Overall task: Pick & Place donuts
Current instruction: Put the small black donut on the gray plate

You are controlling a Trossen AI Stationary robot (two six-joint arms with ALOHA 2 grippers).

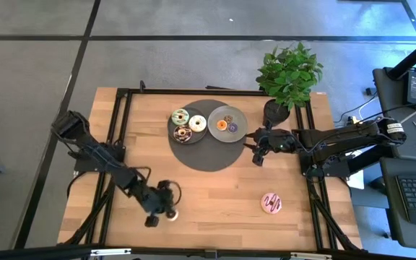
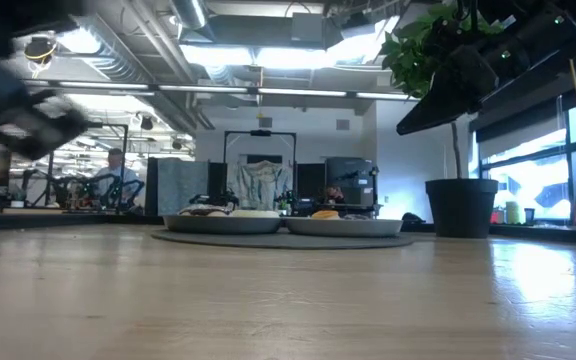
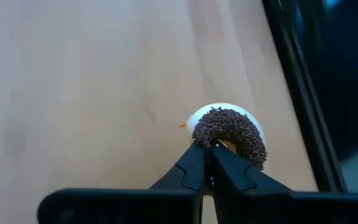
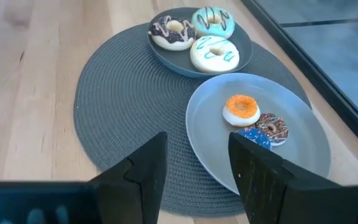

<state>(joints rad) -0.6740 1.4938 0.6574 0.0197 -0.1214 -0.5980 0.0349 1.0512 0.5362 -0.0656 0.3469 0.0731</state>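
Carrying is the step now. The left tool (image 3: pixel 207 155) pinches the chocolate donut (image 3: pixel 230 134) at the desk's (image 1: pixel 215 191) 7 o'clock. Next it should move toward the plates (image 1: pixel 193 124) at 12. The right tool (image 4: pixel 194 165) waits spread near them.

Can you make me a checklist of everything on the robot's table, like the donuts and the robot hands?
Surface: wooden table, round dark mat under two grey plates.
Job's things: three donuts on the dark plate; three tiny donuts on the lighter plate; pink donut alone on the wood; chocolate sprinkled donut in the left hand.
Clutter: potted plant at the table's far right corner.
Hands: left hand shut on the chocolate sprinkled donut; right hand open, empty, near the lighter plate.
Cables: some beside the right arm, off the table.
Surroundings: a person far off, desks, windows.
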